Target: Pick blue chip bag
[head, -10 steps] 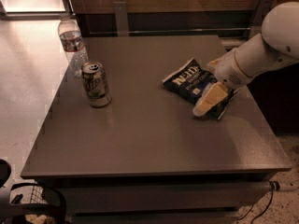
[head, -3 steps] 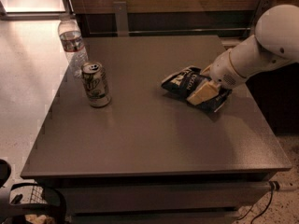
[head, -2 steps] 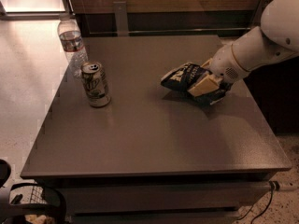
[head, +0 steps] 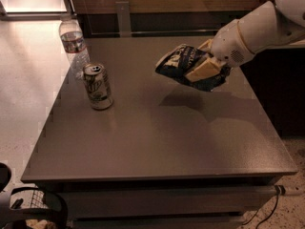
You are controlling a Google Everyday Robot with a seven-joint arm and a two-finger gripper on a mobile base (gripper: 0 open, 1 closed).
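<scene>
The blue chip bag (head: 177,63) is a crinkly dark navy bag with white lettering. It hangs in the air above the right half of the grey table (head: 157,132), with its shadow on the tabletop below it. My gripper (head: 202,69) comes in from the upper right on a white arm and is shut on the blue chip bag. One cream finger (head: 204,69) lies across the front of the bag.
A drink can (head: 97,86) stands upright at the left of the table. A clear plastic water bottle (head: 74,44) stands behind it near the far left corner. A dark wall and a rail run along the table's far edge. Pale floor lies to the left.
The gripper closed on the bag as it lay on the table, then lifted it. The bag is now clear of the tabletop and a little further left. The can and bottle have not moved.
</scene>
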